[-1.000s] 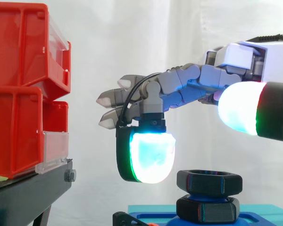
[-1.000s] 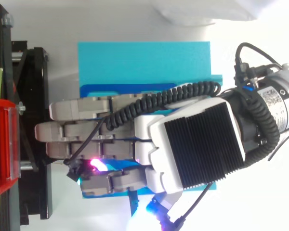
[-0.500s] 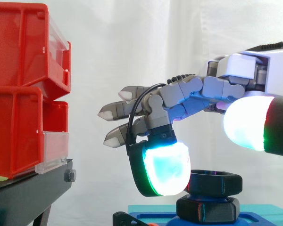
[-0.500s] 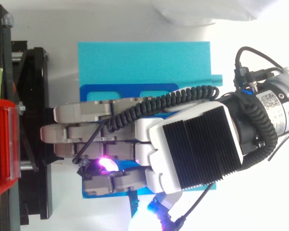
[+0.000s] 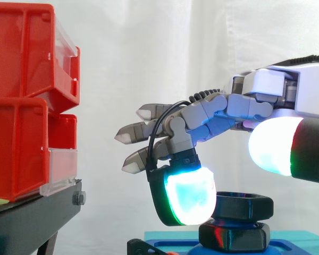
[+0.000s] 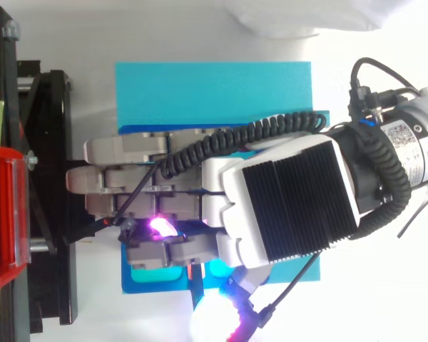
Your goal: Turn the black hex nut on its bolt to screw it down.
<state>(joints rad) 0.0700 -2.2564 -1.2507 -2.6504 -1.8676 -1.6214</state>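
Item: black hex nut [image 5: 243, 205], seated above a lower black hex piece [image 5: 235, 237] on your blue base [image 6: 200, 92]. Hand [image 5: 215, 112]: unclenched, one glowing pad [image 5: 189, 195] seemingly touching the nut's left side, thumb pad [image 5: 271, 147] clear above it.

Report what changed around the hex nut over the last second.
The hand came down and drew back toward the arm, bringing one glowing fingertip from clear of the black hex nut to its left edge in the side view. Nothing gripped. Nut, blue plate and red bins stayed put.
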